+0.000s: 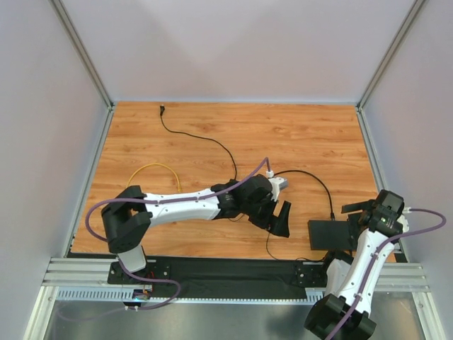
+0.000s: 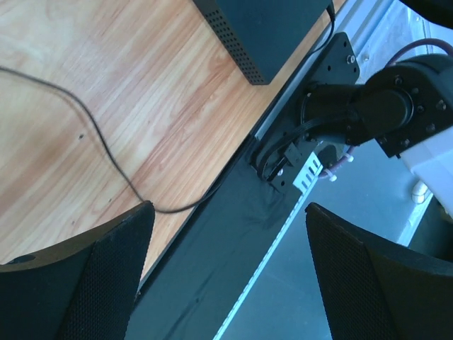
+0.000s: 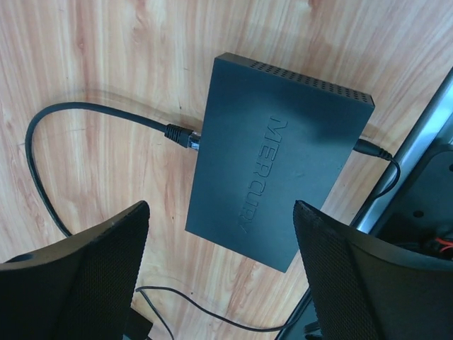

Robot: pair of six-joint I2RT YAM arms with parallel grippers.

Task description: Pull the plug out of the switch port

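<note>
The plug (image 3: 182, 136) looks still seated in the switch (image 3: 276, 156), which lies at the near right of the table (image 1: 212, 134) under the right gripper (image 3: 219, 234), wide and empty like the left gripper (image 2: 228, 234), so the whole pull seems left to do.

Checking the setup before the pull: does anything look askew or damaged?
Nothing damaged. The flat matte-black switch lies flat on the wooden table, its black cable plug seated straight. Only the free connector of a thin black cable lies loose near the far edge.
</note>
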